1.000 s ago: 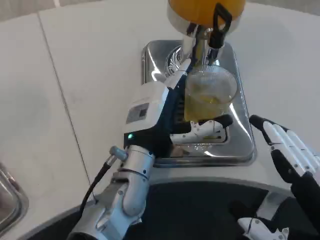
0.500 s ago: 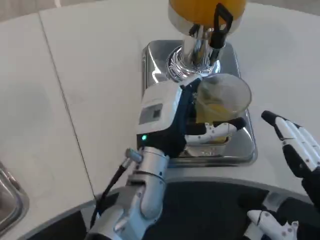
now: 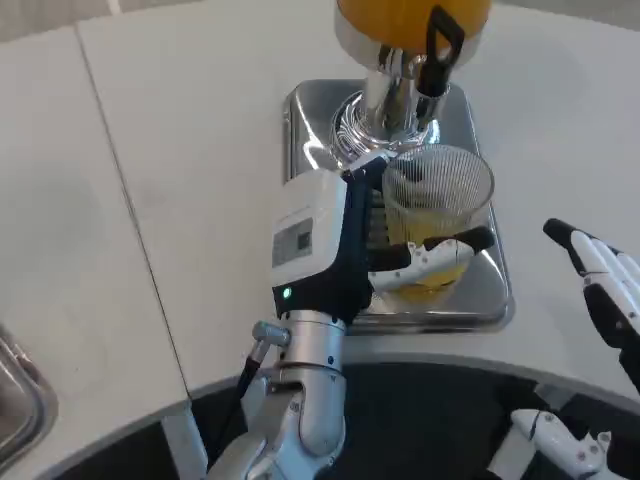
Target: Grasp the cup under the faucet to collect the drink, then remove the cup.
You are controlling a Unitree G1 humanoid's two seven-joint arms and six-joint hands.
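The white surface point(image 3: 180, 150) has a thin dark line across it; a shiny metal tray point(image 3: 480, 300) sits on it under the orange drink tank point(image 3: 400, 15); the left robot hand point(image 3: 370, 250) holds the clear cup point(image 3: 437, 215) above the tray, yellow drink inside; the right robot hand point(image 3: 600, 290) has spread fingers, holding nothing.

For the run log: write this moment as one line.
left hand: holds cup | cup: part-filled, over tray, off faucet | right hand: open, idle
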